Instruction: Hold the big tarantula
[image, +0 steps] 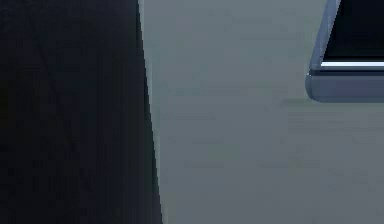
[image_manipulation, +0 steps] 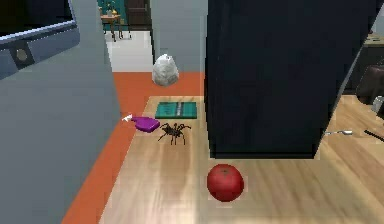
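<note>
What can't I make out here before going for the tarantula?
Arm side view: the tall dark block hides the wooden surface behind it.
Arm side view: the purple thing beside the tarantula is too small to name; whether they touch is unclear.
Forward view: the blue-framed dark panel is cut off by the top and right edges.
Forward view: the dark surface at left is cut off, unidentifiable.

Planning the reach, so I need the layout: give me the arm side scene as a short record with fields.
target: tarantula, on the wooden top
left of it in the picture: purple object, close by
beyond it: teal flat item
nearer the camera: red round thing
right of it: tall dark block
farthest out: grey crumpled lump
</note>
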